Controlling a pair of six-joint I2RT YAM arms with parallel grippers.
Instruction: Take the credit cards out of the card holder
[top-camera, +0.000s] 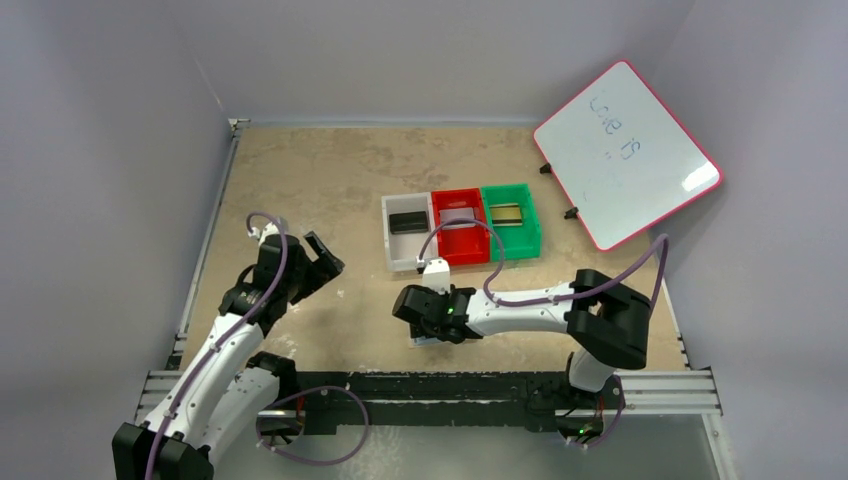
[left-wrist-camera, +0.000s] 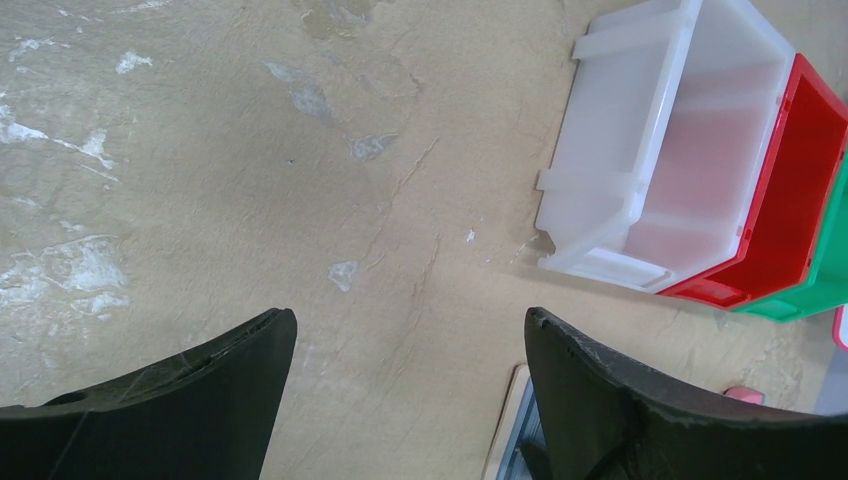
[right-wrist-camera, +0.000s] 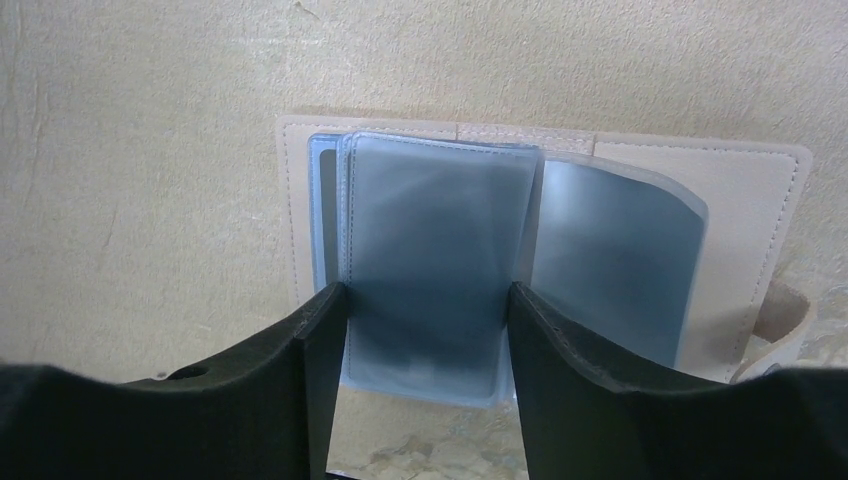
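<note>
The card holder (right-wrist-camera: 760, 200) lies open on the table, tan-beige outside, with grey-blue see-through pockets (right-wrist-camera: 440, 230). I cannot tell whether a card is inside. My right gripper (right-wrist-camera: 428, 290) is open just above it, its fingers straddling the middle pocket and touching its two side edges. In the top view the right gripper (top-camera: 420, 318) covers most of the holder (top-camera: 425, 341). A black card (top-camera: 408, 222) lies in the clear bin, a silvery card (top-camera: 458, 215) in the red bin, a gold card (top-camera: 506, 213) in the green bin. My left gripper (top-camera: 325, 262) is open, empty and raised to the left; it also shows in the left wrist view (left-wrist-camera: 410, 320).
The clear bin (top-camera: 392, 240), red bin (top-camera: 470, 252) and green bin (top-camera: 532, 228) stand side by side behind the holder. A pink-framed whiteboard (top-camera: 628, 152) leans at the back right. The left wrist view shows the holder's corner (left-wrist-camera: 510, 430) and a small pink block (left-wrist-camera: 745, 395).
</note>
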